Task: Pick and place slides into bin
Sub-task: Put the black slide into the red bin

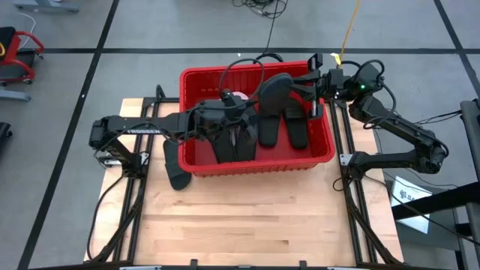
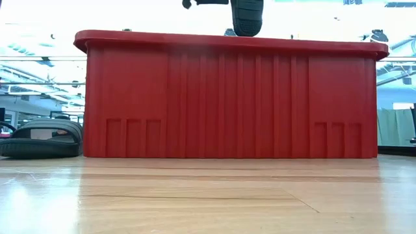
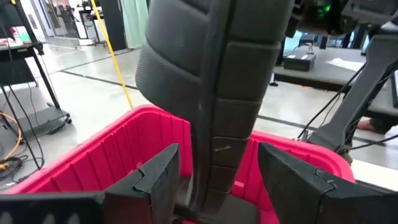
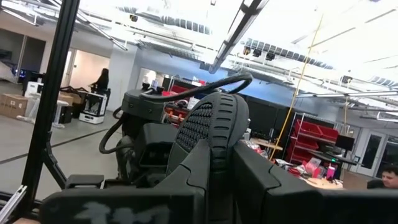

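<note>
The right gripper [image 4: 214, 180] is clamped on a black slide [image 4: 214, 124], which stands upright between the two dark fingers [image 4: 261, 180] with its textured sole visible. Behind the slide is the other arm [image 4: 146, 134], with a looped cable [image 4: 186, 87]. A person [image 4: 101, 81] stands far back in the room.

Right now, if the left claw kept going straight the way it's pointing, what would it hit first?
Probably the black rubber slide hanging sole-out just ahead of the open left claw, gripped by the right claw above the red slotted plastic bin. Depth is uncertain; past it is the bin's far wall.
</note>
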`<action>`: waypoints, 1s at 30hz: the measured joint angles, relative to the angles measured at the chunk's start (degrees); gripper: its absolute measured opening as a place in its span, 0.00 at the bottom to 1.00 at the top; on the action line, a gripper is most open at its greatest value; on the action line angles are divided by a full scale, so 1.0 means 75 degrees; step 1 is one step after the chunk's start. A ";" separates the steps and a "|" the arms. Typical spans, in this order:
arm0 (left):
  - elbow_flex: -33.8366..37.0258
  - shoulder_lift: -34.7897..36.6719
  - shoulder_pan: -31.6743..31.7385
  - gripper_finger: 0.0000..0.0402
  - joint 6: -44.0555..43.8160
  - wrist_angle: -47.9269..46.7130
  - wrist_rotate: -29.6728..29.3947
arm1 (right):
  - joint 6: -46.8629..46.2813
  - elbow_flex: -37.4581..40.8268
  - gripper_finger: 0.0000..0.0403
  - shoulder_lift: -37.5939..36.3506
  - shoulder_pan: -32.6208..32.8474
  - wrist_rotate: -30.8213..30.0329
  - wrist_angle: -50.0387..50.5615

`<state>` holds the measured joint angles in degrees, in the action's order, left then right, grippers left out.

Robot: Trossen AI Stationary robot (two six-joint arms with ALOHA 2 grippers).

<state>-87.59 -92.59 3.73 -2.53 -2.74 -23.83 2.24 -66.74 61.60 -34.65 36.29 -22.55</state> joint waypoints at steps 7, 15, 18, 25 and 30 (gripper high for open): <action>0.0000 -0.0009 0.0027 0.53 0.0485 -0.0006 -0.0015 | -0.0003 0.0000 0.08 0.0001 0.0000 0.0005 0.0003; 0.0000 -0.0009 0.0190 0.53 0.0255 0.0003 0.0091 | 0.0000 0.0000 0.08 0.0001 0.0000 0.0166 0.0003; 0.0000 -0.0013 0.0201 0.53 0.0274 0.0176 0.0188 | 0.0001 0.0000 0.08 0.0001 0.0000 0.0169 -0.0074; 0.0003 -0.0478 0.0180 0.53 0.0861 0.1142 0.0234 | -0.0009 0.0000 0.08 0.0001 0.0003 0.0186 -0.0224; 0.0000 -0.0484 0.0085 0.49 0.1165 0.1141 -0.0059 | -0.0012 0.0000 0.08 0.0001 0.0003 0.0184 -0.0246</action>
<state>-87.59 -96.23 4.36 6.21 5.82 -24.27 2.15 -66.74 61.60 -34.63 37.67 -24.39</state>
